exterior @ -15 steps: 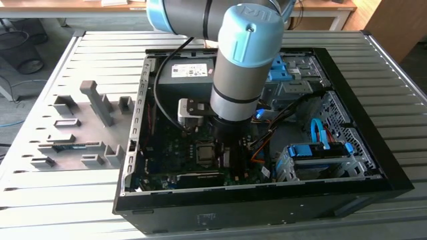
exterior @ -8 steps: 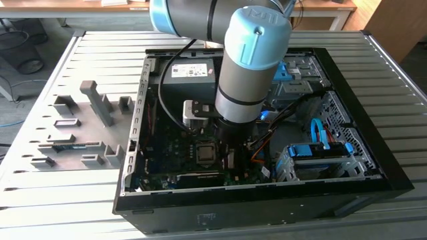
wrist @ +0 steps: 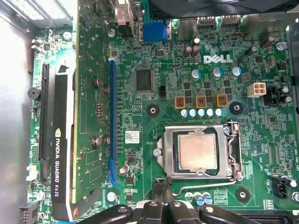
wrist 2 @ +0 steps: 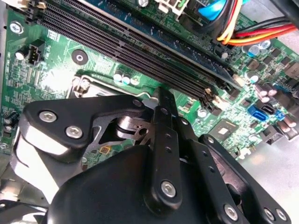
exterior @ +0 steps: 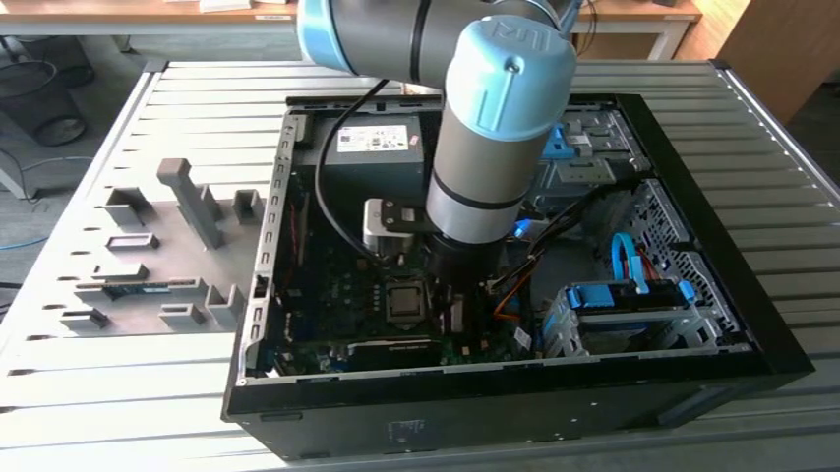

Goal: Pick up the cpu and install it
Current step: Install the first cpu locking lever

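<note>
The cpu (wrist: 197,150), a small square chip with a silver-grey top, lies flat in the motherboard socket (wrist: 164,154), with a metal frame around it. In the first wrist view my gripper (wrist: 161,191) is just beside the socket's edge, its dark fingertips together and nothing between them. In the second wrist view the narrow fingers (wrist 2: 162,107) point down at the socket's corner, close above the board. In the exterior view the arm (exterior: 479,147) reaches down into the open computer case (exterior: 709,295), right beside the socket (exterior: 404,298).
A graphics card (wrist: 60,154) stands beside the socket. Black memory slots (wrist 2: 140,51) run along the board. The case holds a grey power supply (exterior: 374,147), a blue drive cage (exterior: 624,305) and cables. A grey fixture tray (exterior: 157,256) lies at the exterior view's left.
</note>
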